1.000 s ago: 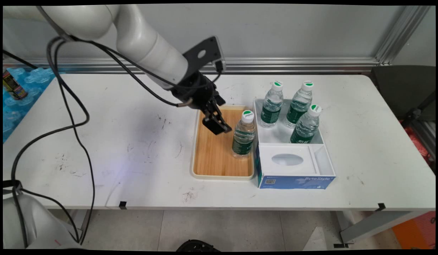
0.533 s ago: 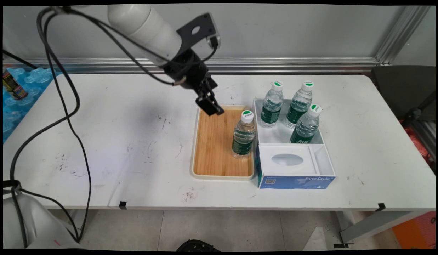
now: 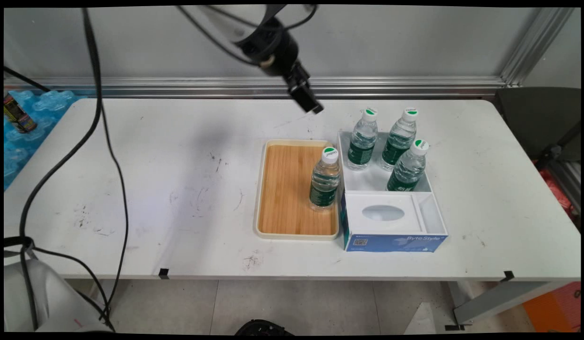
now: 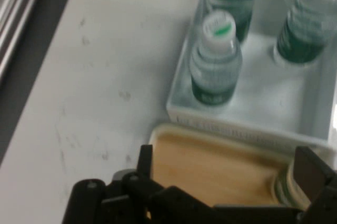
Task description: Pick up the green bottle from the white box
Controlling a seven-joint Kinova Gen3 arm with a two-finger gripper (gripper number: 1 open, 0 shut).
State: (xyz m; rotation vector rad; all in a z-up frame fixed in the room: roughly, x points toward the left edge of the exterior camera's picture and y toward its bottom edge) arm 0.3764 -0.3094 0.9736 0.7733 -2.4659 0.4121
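Observation:
My gripper (image 3: 312, 107) hangs high over the table's far side, empty, just beyond the bamboo tray (image 3: 284, 189) and left of the white box (image 3: 438, 208). Its fingers (image 4: 145, 159) stand wide apart in the hand view, so it is open. One green-labelled water bottle (image 3: 325, 179) stands upright on the tray's right side. Three like bottles (image 3: 362, 139) stand in the white box's rear compartment. In the hand view the nearest boxed bottle (image 4: 215, 60) sits above the tray's rim (image 4: 210, 132), and the tray's bottle (image 4: 287, 187) peeks in at lower right.
A blue-fronted tissue box (image 3: 391, 242) fills the white box's front part. Black cables (image 3: 103, 141) hang over the table's left. A can (image 3: 18, 113) stands on blue packs beyond the left edge. A dark chair (image 3: 537, 123) stands at the right.
The gripper has risen from low over the tray beside the bottle and swung back and to the right, towards the far side of the table. The bottles have not moved.

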